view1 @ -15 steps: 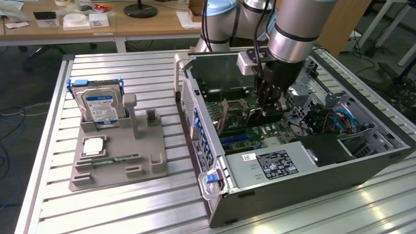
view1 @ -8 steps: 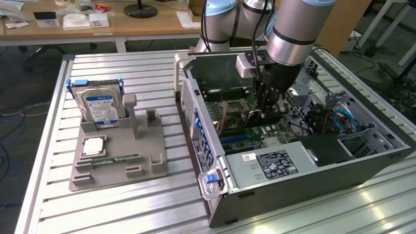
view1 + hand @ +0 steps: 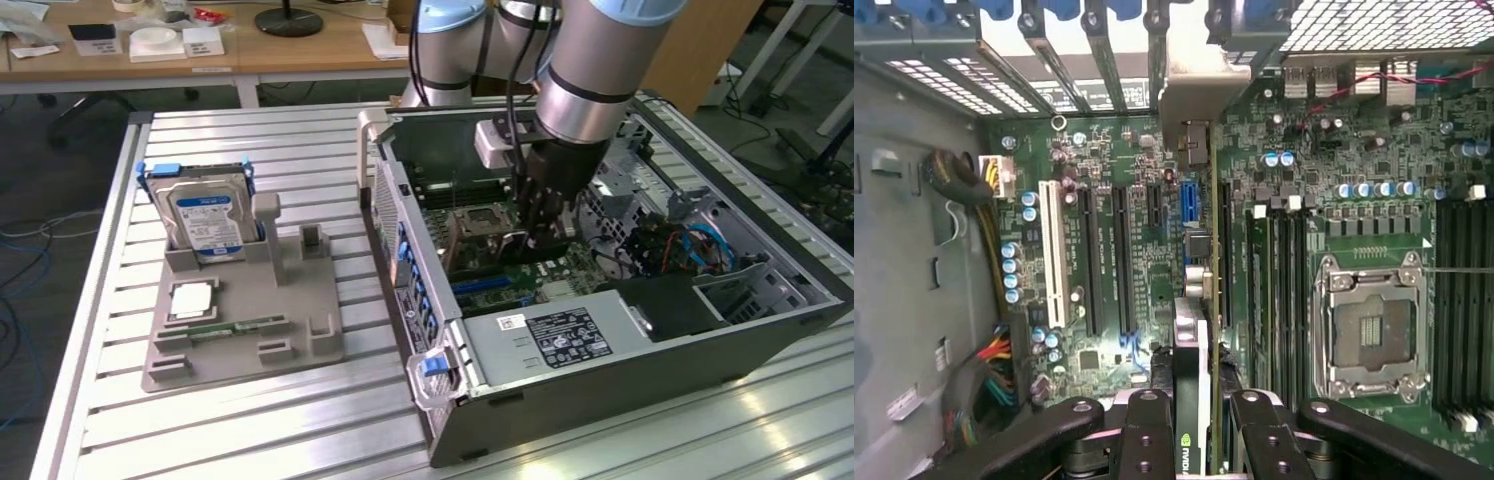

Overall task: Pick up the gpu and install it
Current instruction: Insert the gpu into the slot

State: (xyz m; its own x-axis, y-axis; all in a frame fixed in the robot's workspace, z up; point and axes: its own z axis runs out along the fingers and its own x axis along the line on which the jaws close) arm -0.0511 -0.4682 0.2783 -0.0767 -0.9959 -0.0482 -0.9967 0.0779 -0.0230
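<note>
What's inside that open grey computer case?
A green motherboard, an empty silver processor socket, and the black gripper holding the thin gpu upright. The slot beneath it is covered.

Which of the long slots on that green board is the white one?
The white slot at the end of the row, beside the yellow and red cables. The long slots next to it are black, and a farther one is blue.
</note>
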